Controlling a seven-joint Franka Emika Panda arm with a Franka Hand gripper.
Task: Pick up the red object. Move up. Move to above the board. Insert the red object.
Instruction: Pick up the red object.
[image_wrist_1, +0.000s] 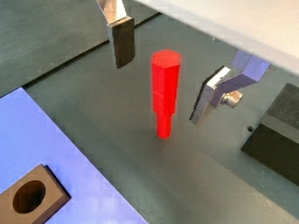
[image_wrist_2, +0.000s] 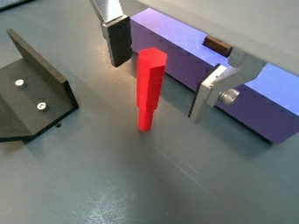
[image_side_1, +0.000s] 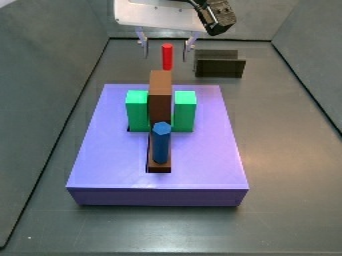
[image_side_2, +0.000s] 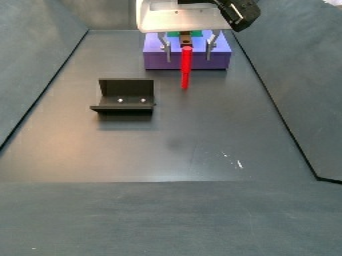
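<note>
The red object (image_wrist_1: 165, 92) is a thin red peg standing upright on the dark floor, with a narrower lower end. It also shows in both side views (image_side_1: 167, 55) (image_side_2: 186, 66). My gripper (image_wrist_1: 160, 90) is open and straddles the peg's upper part, one finger (image_wrist_2: 115, 44) on each side with a gap to the peg. The board (image_side_1: 160, 105), a long brown piece, lies on the purple platform (image_side_1: 107, 160) in front of the peg. A blue peg (image_side_1: 160, 142) stands in the board's near end.
Two green blocks (image_side_1: 138, 110) flank the board on the platform. The fixture (image_side_2: 124, 97) stands on the floor to one side of the gripper, close to the peg in the wrist views (image_wrist_2: 35, 87). Grey walls enclose the floor.
</note>
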